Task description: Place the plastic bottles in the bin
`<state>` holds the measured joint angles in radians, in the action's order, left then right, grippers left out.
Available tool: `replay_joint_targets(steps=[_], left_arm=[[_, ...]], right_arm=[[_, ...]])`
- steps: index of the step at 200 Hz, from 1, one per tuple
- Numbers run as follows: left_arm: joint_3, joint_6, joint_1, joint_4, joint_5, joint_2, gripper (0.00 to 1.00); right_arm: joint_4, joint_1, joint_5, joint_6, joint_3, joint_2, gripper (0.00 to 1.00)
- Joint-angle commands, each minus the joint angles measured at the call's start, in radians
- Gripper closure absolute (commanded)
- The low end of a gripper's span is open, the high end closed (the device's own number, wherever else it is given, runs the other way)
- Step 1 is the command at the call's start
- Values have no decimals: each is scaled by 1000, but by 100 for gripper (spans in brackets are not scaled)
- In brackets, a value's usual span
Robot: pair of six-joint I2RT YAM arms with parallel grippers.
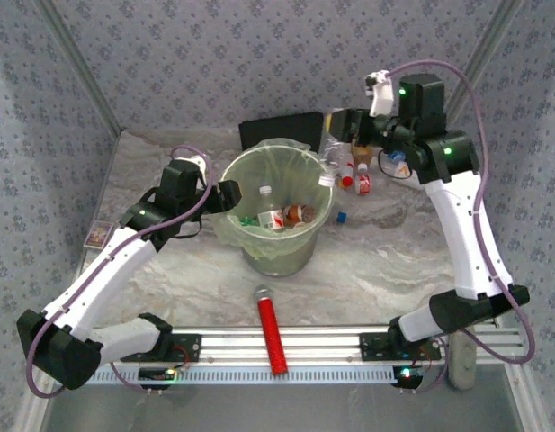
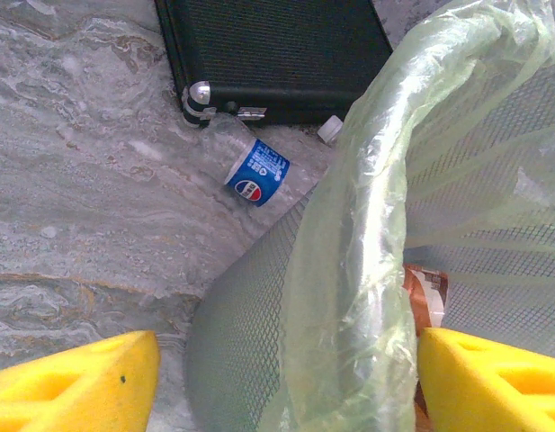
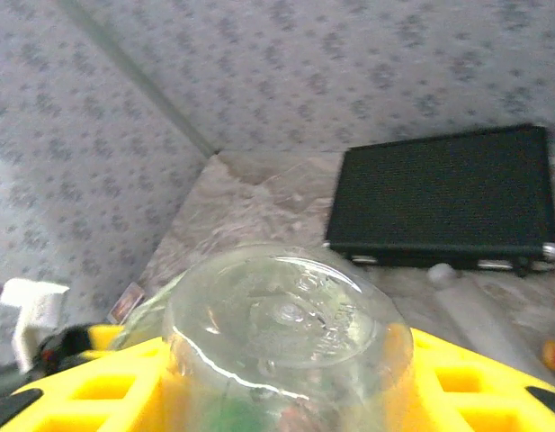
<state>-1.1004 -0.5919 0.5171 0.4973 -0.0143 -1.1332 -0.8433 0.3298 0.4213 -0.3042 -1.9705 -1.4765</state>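
Marbled grey is seen across the desk (image 1: pixel 394 261), at whose middle the bin (image 1: pixel 277 256) is stood, its pale green liner (image 1: pixel 223 225) folded over the rim. A black case (image 1: pixel 281 130) is laid flat just behind it.

The left gripper (image 1: pixel 225 194) is held at the bin's left rim. In its wrist view the yellow fingers (image 2: pixel 79 382) are parted wide, one outside the mesh wall and one inside, with nothing clamped. The right gripper (image 1: pixel 347 128) is raised at the far right of the desk and is closed on a clear bottle (image 3: pixel 281 324), whose base is turned toward the wrist camera.

A red cylinder (image 1: pixel 271 328) is left lying at the near edge and is no part of the job. Several sunk bottles (image 1: pixel 281 216) are already lodged in the bin. A small cluster (image 1: pixel 358 175) is gathered on the desk to its right, and one blue-labelled bottle (image 2: pixel 255 171) is laid on its side between case and bin.

Trouble is most likely to be met on the carry. The held bottle is smooth and round, so it could be lost from a light grip and dropped among the cluster, which would then be scattered. If it is released too low or off-centre, it could be caught on the rim. Were the left gripper moved while straddling the wall, the liner could be dragged or the bin tipped, and the two arms could be brought together over the opening.
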Motion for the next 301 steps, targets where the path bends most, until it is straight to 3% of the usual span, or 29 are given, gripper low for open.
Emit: replay_joint_targets(steps=[1,53,101,174,234,301], left_arm=[[-11,6,-2,17,-18,-1,25],[-13,7,-2,17,-18,-4,25],[-11,11,-2,16,-16,-2,25],[-10,11,-2,16,-16,-4,25],[-11,10,-3,12,-16,-11,25],[-15,12,-3,13,-18,-12,25]], right_arm=[[-75,77,14,69,-67,-69,52],[-218,273,-68,163,-202,-244,52],[-218,358,-163,181,-114,-328,52],[-125,374,-190,153,35,-421,52],[-44,397,-167,101,142,-452,45],[10,402,-149,34,219,-442,26]])
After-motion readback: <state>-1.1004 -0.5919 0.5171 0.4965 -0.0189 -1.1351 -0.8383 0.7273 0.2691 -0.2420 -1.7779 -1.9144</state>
